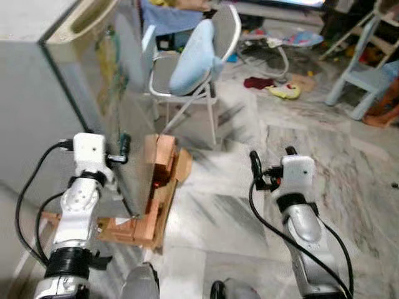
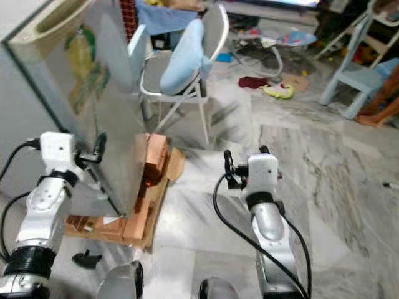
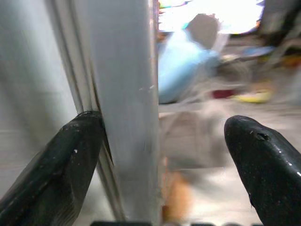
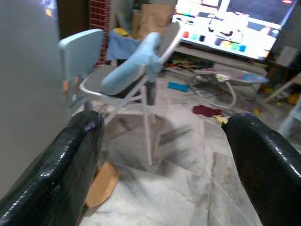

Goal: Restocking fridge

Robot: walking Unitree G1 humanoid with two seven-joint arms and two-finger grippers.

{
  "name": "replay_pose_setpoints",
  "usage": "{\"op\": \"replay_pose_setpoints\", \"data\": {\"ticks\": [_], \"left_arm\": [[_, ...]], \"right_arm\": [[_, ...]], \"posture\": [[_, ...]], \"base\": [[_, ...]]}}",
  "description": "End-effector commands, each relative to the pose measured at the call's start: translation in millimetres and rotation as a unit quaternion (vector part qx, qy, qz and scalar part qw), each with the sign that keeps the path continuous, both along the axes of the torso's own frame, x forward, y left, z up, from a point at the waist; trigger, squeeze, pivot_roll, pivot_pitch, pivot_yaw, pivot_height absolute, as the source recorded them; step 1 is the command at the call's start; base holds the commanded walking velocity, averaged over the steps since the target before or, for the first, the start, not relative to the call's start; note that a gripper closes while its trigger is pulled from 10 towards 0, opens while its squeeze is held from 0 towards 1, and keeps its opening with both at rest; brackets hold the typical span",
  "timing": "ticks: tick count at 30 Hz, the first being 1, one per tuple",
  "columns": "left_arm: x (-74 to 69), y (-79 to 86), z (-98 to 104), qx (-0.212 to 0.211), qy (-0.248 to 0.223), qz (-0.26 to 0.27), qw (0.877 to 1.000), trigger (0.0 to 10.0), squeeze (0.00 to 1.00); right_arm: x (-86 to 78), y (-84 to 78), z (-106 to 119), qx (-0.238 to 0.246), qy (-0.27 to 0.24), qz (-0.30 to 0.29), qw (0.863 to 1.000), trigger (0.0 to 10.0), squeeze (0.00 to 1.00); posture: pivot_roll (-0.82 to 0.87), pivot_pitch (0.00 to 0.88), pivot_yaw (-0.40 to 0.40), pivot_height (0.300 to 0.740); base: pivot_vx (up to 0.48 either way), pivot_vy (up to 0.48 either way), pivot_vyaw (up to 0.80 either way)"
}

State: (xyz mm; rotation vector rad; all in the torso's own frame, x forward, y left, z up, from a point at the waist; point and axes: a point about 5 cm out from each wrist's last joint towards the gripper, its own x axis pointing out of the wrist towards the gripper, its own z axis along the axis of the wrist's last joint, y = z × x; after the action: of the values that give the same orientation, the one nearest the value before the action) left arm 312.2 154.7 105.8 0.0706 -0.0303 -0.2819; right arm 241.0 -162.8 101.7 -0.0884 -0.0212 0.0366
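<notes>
left gripper (image 1: 123, 148) fingers spread, right gripper (image 1: 272, 163) fingers apart

fridge (image 1: 37, 112): grey | chair cushion (image 1: 193, 59): pale blue | floor (image 1: 249, 212): grey-veined marble

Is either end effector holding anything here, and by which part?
The left end effector straddles the fridge door's free edge with open fingers; a firm grip cannot be told. The right end effector holds nothing.

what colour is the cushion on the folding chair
Light blue cushion, on the folding chair; clearest in the left eye view.
</notes>
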Motion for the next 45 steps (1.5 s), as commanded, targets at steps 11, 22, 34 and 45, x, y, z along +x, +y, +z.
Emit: {"op": "replay_pose_setpoints", "data": {"ticks": [11,22,34,45], "left_arm": [[-5.8,-13.3,-19.3,0.010,0.047,-0.056,0.997,10.0,0.00],[-26.1,17.6,-35.1,0.010,0.053,0.015,0.998,10.0,0.00],[-31.2,24.4,-23.9,0.019,0.027,0.023,0.999,10.0,0.00],[-34.0,16.9,-21.6,0.033,0.021,0.004,0.999,10.0,0.00]], "right_arm": [[0.7,-6.4,14.4,-0.009,-0.023,-0.027,0.999,10.0,0.00],[1.9,8.0,13.6,-0.008,-0.033,0.000,0.999,10.0,0.00],[3.9,12.4,4.5,0.041,0.002,0.019,0.999,10.0,0.00],[6.4,16.9,4.6,0.040,0.000,0.026,0.999,10.0,0.00]], "posture": [[-0.06,0.113,-0.064,0.740],[-0.07,0.089,-0.069,0.740],[-0.06,0.083,-0.063,0.740],[-0.05,0.083,-0.055,0.740]], "base": [[0.000,0.000,0.00],[0.141,-0.164,0.00],[0.070,-0.425,0.00],[0.300,-0.371,0.00]]}}
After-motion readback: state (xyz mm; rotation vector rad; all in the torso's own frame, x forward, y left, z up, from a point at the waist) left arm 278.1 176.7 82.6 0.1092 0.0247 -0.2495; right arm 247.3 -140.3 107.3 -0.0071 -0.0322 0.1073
